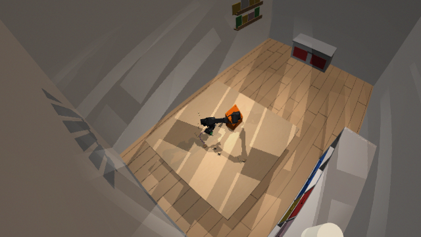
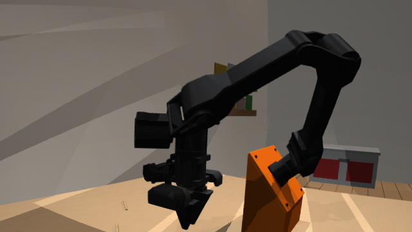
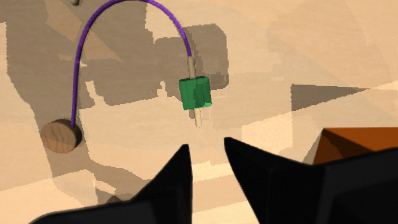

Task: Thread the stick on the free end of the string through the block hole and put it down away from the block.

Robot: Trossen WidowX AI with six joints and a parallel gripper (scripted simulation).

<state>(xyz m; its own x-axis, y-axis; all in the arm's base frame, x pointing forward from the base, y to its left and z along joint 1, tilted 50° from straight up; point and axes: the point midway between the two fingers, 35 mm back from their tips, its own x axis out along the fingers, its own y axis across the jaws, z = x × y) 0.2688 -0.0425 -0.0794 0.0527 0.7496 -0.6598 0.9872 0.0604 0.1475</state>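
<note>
The green block [image 3: 195, 93] [image 1: 211, 133] is on the table. The stick [image 3: 198, 118] runs through its hole, with a short pale end out on the side nearer the fingers and the string end out on the far side. The purple string [image 3: 76, 65] [image 1: 200, 137] leaves that far end and arcs round to the round wooden button [image 3: 61, 136] [image 1: 204, 145]; no string shows on the pale end's side. My gripper [image 3: 206, 146] [image 2: 189, 224] is partly open and empty. In the wrist view its fingertips appear just short of the pale end; their height above the table is unclear.
Loose sticks [image 2: 125, 205] [image 1: 198, 114] lie on the table. Small objects [image 1: 215, 148] [image 1: 219, 153] lie beyond the button, and another [image 1: 243, 160] is farther off. The orange arm stand [image 2: 273, 193] [image 1: 234, 110] [image 3: 360, 140] stands on the other side of the gripper from the button.
</note>
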